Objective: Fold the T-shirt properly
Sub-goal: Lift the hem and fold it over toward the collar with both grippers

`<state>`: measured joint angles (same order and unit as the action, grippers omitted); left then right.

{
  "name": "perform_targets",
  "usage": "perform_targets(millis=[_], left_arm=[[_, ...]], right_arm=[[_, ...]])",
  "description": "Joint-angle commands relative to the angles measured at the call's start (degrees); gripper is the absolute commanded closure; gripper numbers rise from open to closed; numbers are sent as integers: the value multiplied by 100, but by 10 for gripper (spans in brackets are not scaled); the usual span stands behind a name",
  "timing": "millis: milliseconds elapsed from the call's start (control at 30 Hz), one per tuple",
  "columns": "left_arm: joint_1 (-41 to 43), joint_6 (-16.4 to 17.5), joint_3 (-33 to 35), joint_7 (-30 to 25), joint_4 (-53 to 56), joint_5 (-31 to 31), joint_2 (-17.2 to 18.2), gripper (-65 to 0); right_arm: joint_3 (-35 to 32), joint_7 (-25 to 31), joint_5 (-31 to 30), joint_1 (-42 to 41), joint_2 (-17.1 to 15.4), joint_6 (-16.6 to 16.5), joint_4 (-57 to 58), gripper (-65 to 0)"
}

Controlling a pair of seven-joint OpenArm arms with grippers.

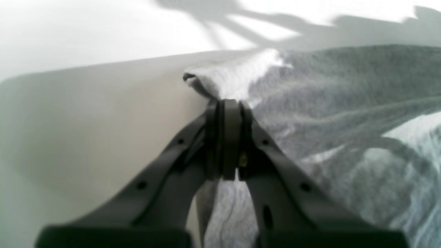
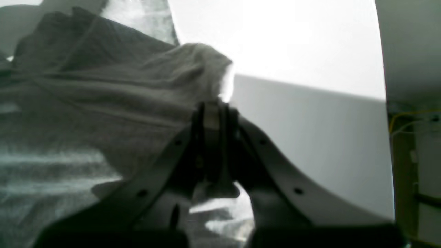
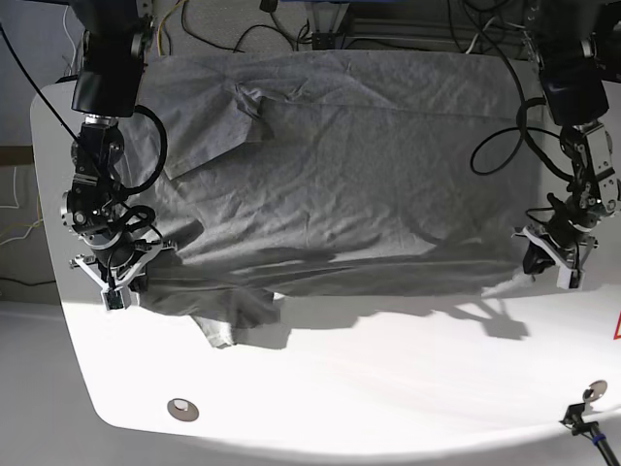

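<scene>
T-shirt (image 3: 349, 165): grey, wrinkled, spread over white table (image 3: 340, 379) | left gripper (image 3: 553, 260): pinching hem corner, 9 o'clock | right gripper (image 3: 112, 282): pinching hem corner, 3 o'clock

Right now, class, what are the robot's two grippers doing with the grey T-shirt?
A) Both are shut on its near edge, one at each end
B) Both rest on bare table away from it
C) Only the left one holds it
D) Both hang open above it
A: the left gripper and the right gripper each pinch the fabric of the T-shirt, one at each end of its near edge.
</scene>
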<state>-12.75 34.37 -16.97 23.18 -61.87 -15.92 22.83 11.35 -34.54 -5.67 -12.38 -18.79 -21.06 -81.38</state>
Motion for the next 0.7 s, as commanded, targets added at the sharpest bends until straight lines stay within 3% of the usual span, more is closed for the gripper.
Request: perform_targets(millis=[0, 133, 433, 667], left_arm=[[5, -4, -48, -107, -262, -118, 236, 0], [313, -4, -65, 157, -912, -206, 368, 0], [1227, -4, -945, 913, -2284, -381, 447, 0], [2291, -4, -1147, 1080, -2758, -381, 412, 0]], right_arm=[[135, 30, -53, -6, -77, -17, -402, 0], [548, -444, -53, 416, -51, -26, -1149, 0], [829, -1367, -53, 1656, -25, -26, -2785, 0], [829, -1455, -35, 2640, 221, -26, -3004, 0]])
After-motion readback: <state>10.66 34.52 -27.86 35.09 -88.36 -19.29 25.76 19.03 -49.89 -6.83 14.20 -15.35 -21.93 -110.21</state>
